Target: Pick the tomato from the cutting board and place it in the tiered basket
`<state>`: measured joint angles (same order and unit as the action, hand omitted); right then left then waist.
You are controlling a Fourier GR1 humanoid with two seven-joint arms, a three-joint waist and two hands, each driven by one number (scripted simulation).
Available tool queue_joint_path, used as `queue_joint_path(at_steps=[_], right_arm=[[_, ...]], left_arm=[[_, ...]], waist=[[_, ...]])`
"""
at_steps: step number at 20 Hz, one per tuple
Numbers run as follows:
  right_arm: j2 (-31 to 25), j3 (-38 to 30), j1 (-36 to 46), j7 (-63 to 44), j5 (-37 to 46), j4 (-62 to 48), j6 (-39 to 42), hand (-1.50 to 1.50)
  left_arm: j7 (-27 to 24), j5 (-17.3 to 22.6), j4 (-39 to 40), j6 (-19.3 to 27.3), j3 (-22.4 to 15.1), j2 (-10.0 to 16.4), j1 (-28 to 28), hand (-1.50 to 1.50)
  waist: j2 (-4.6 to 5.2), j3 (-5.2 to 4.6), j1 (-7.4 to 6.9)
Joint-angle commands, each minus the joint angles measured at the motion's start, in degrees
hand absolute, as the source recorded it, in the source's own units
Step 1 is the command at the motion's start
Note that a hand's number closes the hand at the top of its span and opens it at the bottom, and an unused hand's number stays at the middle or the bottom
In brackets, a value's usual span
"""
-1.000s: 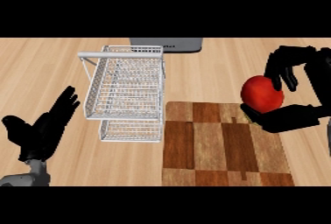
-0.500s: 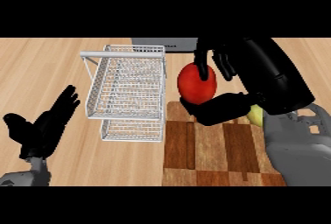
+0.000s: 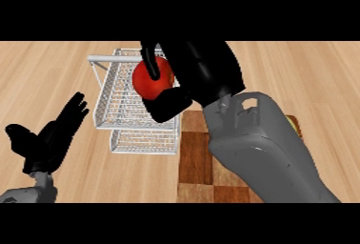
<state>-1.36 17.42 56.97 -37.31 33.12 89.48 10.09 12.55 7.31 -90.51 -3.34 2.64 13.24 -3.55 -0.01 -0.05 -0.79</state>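
Your left hand [image 3: 49, 143] rests open at the left, fingers up. Over the tiered basket's [image 3: 119, 112] upper tier hangs the tomato [image 3: 147, 85], clasped in your right hand [image 3: 200, 66]. The drop looks straight down, with the cutting board [image 3: 193, 162] lying to the right.

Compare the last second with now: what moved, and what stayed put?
The right hand, fingers curled round the tomato, carried it leftward from over the cutting board to over the tiered basket. The left hand stayed open at the left; basket and board unmoved.
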Motion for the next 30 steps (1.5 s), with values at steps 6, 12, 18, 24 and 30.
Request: queue_joint_path(at_steps=[6, 12, 18, 24, 30], right_arm=[[1.34, 6.79, 2.0, -0.08, -1.43, -12.04, -9.31, 1.5], [1.35, 10.71, 4.64, 0.91, -0.93, -18.23, -14.76, 1.5], [1.36, 10.99, 7.7, 7.35, -0.14, -29.57, -23.91, 1.5], [1.36, 15.75, 8.2, 7.88, -5.29, -32.12, -38.27, 1.5], [1.33, 20.01, 13.38, 10.53, -10.35, -39.79, -40.43, -1.5]], left_arm=[[2.83, -0.34, -0.43, 0.96, 0.83, -0.97, -2.69, 0.0], [0.45, 0.35, 2.56, -1.85, 3.4, 0.82, -2.67, 0.0], [-0.43, -2.79, -1.61, -0.38, -0.21, -2.04, 1.54, 0.0], [2.32, -1.26, -2.35, -1.71, 0.63, -1.07, -0.42, 0.0], [-0.47, -2.49, 3.16, -1.64, 0.98, -1.87, -2.96, 0.0]], waist=[[0.06, 0.03, 0.13], [0.07, 0.02, 0.11], [0.17, 0.02, -0.56], [0.22, 0.02, -1.19], [0.43, -0.02, -1.27]])
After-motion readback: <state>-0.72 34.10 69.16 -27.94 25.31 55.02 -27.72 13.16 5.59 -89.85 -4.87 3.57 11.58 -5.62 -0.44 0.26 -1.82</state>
